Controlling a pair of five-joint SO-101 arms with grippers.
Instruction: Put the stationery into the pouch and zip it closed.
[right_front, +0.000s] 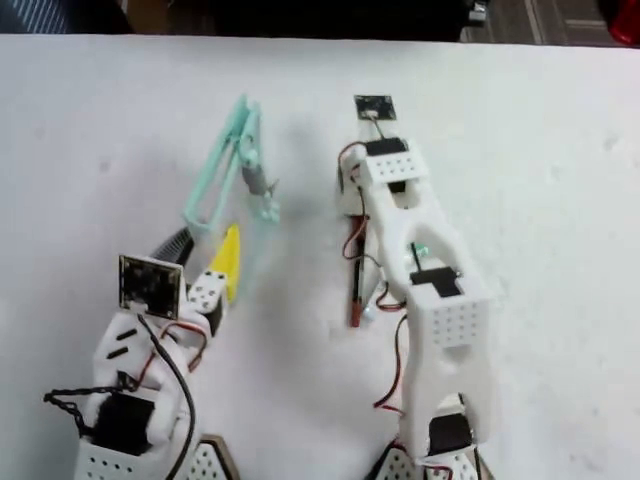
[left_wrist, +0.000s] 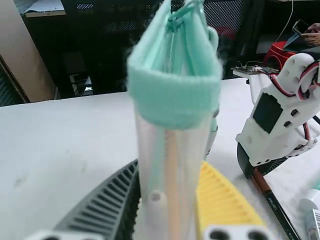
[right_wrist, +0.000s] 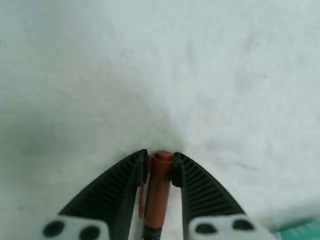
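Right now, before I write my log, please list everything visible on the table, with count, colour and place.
Clear plastic pouch with mint-green trim: one, clear and mint, held in the left gripper.
Red-brown pen with black barrel: one, red-brown and black, in the right gripper, mid-table.
Small white and teal item: one, beside the pen; too cut off to identify.
White table: one, white, under everything.
Left gripper: one, grey and yellow fingers, shut on the pouch.
Right gripper: one, black fingers, shut on the pen.
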